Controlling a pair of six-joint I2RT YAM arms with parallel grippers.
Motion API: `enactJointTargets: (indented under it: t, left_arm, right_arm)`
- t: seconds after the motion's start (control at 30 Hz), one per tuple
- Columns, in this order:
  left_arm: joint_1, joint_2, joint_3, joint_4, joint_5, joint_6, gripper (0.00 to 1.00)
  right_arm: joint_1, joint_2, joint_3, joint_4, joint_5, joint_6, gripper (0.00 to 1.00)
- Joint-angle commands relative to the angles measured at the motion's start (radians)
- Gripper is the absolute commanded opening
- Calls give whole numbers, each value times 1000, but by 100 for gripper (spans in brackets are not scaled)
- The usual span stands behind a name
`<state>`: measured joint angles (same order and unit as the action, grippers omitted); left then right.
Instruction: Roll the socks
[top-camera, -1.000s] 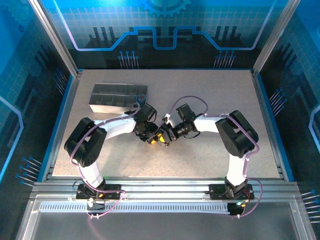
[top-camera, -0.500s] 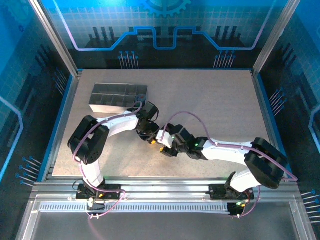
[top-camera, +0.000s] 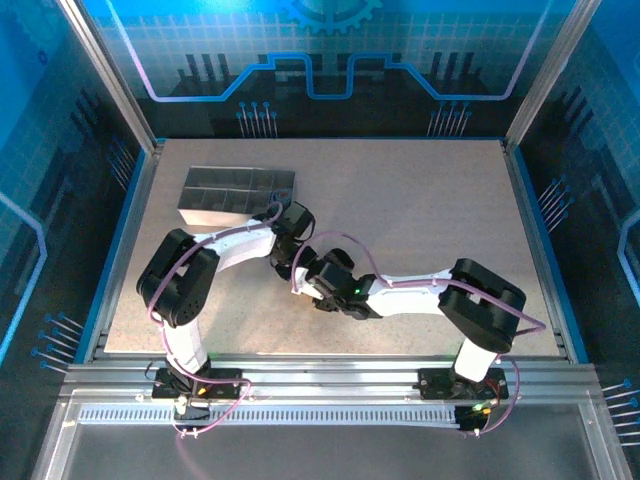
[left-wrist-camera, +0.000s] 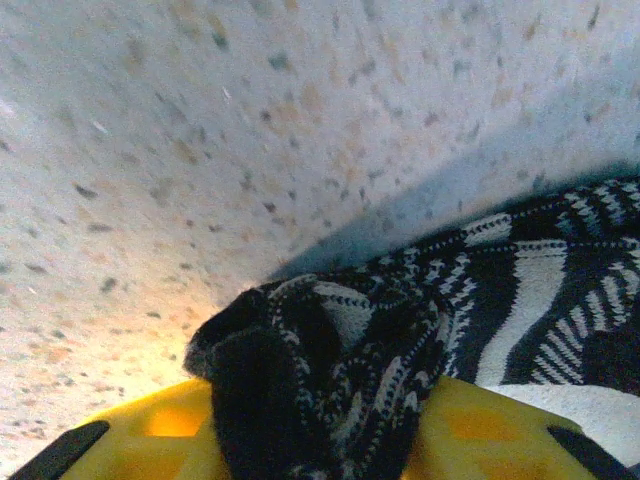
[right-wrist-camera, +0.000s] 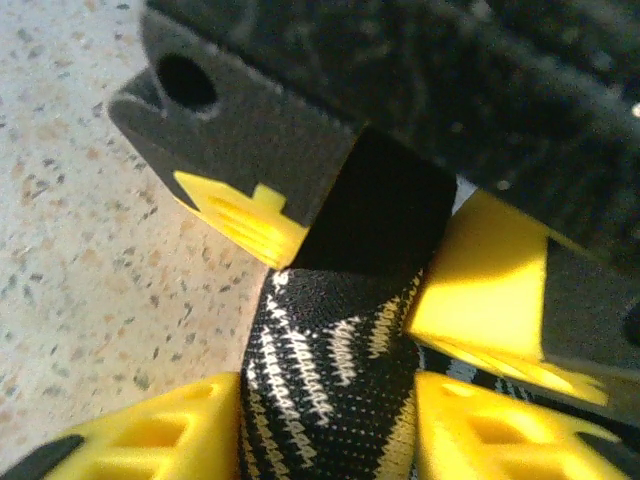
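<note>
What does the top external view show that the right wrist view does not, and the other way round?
Top external adds the grey compartmented tray at the back left of the speckled table, plus the whole left arm and right arm meeting near the middle. Right wrist adds the close-up: the black striped sock runs between the yellow fingers of the right gripper and is pinched by the left gripper. Both share the tabletop.

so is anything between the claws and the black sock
Nothing visible does. The left claw pinches the black sock, and the right claw has it between its fingers too, above the table.
</note>
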<state>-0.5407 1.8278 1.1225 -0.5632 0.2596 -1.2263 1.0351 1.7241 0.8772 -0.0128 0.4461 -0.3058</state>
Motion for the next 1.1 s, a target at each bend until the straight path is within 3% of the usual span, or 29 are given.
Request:
enactJointTargets:
  t: [0.0,0.1,0.17,0.33,0.6,0.83,1.07]
  left_arm:
    - [-10,23,-80,-189,-25,-9,37]
    - [16,-33,-111,-173,1,-31,41]
    - [39,-69,-141,-152,28,-50,44]
    - [95,-150,-218,-111,90,-90,53]
    - [146,-283,-217,-116,75,-133,86]
    - [164,-358,-194,-113,25,-163,94]
    - [170,-409,-221,-81,3,-159,91]
  right_arm:
    - [-31,116,103,-140,81,92,31]
    - [-47,141,110,-179,8,161,6]
    - [-48,142,96,-177,-23,182,0]
    - [-52,121,57,-144,-135,186,0]
    - [-73,99,8,-106,-344,217,0]
    - [-133,103,-35,-88,-485,268,0]
    - [-211,107,-39,-87,-624,293,0]
